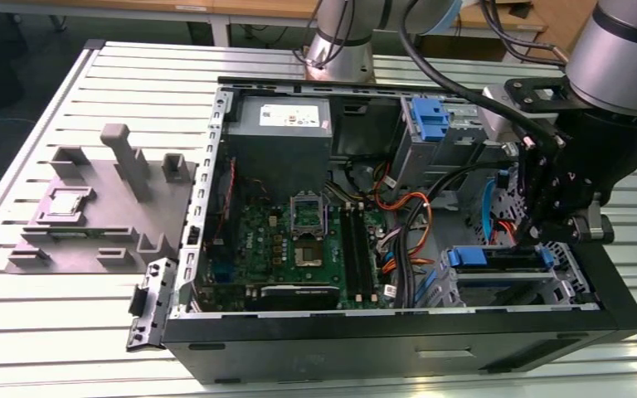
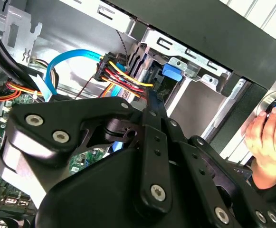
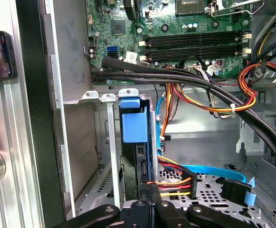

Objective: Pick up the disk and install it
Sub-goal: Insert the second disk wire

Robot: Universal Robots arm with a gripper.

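Gripper (image 1: 534, 236) hangs inside the case (image 1: 407, 340) at the disk (image 3: 137, 127) seated in its bay; fingers are shut.

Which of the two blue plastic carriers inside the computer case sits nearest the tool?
The blue carrier in the front drive cage, directly below the tool. The other blue carrier stands at the case's far end, beside the power supply.

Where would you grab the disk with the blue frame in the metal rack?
Probably by the blue tab at its front end, coming from the open side of the rack. The disk stands on edge between metal rails, so its flat faces are walled in, and cables plug into its other end.
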